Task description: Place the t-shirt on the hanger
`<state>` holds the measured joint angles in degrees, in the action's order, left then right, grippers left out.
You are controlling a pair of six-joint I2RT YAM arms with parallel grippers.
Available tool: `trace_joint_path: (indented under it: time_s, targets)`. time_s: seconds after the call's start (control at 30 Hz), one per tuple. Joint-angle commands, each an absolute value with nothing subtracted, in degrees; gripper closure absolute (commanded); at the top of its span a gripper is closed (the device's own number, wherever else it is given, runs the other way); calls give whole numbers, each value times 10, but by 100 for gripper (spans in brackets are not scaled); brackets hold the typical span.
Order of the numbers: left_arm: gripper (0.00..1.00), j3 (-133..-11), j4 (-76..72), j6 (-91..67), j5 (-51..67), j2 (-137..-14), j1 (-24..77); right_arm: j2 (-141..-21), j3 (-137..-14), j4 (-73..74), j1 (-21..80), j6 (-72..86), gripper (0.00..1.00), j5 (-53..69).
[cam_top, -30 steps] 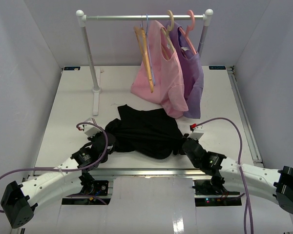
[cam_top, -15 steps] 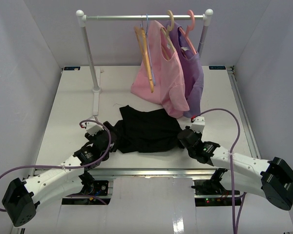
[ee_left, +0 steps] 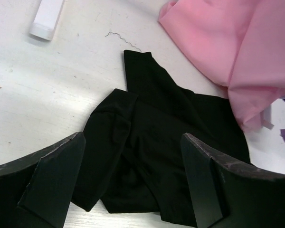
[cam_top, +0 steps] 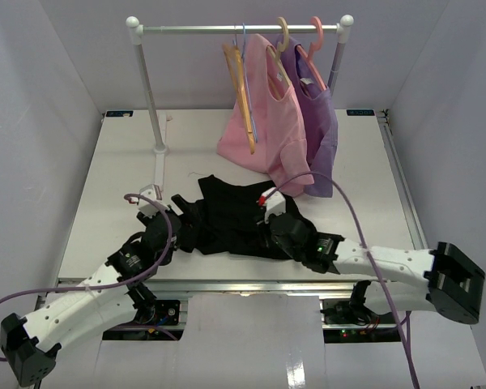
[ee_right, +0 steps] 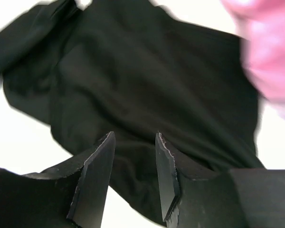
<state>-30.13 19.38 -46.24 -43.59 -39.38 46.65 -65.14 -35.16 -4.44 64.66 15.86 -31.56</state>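
Note:
The black t-shirt (cam_top: pixel 231 212) lies crumpled on the white table (cam_top: pixel 113 162), between my two arms. My left gripper (cam_top: pixel 185 220) sits at its left edge. In the left wrist view this gripper (ee_left: pixel 133 178) is wide open, the t-shirt (ee_left: pixel 161 128) lying below its fingers, not gripped. My right gripper (cam_top: pixel 257 224) reaches over the shirt's right half. In the right wrist view it (ee_right: pixel 133 166) is partly open just above the t-shirt (ee_right: pixel 147 80), with nothing between its fingers. The light-blue hanger (cam_top: pixel 248 89) hangs bare on the rail.
The rack (cam_top: pixel 146 81) stands at the back, its white foot (ee_left: pixel 47 19) near the shirt. On it hang a tan-orange hanger (cam_top: pixel 240 89), a pink garment (cam_top: pixel 271 130) and a purple garment (cam_top: pixel 324 138). The pink garment's hem (ee_left: pixel 237 52) drapes close behind the t-shirt.
Both grippers have opened and let go of the t-shirt. The right arm has swung left over the shirt. The shirt still lies in about the same place.

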Motion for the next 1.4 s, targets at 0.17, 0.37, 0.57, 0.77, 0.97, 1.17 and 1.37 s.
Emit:
trace_joint_path:
  time_s: [0.17, 0.37, 0.57, 0.77, 0.97, 1.17, 1.37]
  targets:
    - [8, -231, 223, -483, -389, -215, 465, -868, -456, -172, 691, 18, 53, -168]
    - [7, -205, 227, -480, -378, -167, 466, -953, -476, -188, 701, 22, 51, -149]
    - [7, -215, 227, -478, -379, -195, 466, -999, -482, -190, 711, 34, 50, -158]
    - [7, -216, 223, -477, -386, -221, 466, -993, -494, -148, 714, 79, 72, -282]
    - [7, -220, 193, -452, -366, -260, 466, -930, -525, -51, 714, 106, 73, -332]
    - [8, -229, 173, -446, -353, -304, 465, -890, -526, -47, 709, 90, 78, -329]
    - [8, -223, 131, -427, -336, -349, 466, -890, -532, -42, 703, 95, 85, -327]
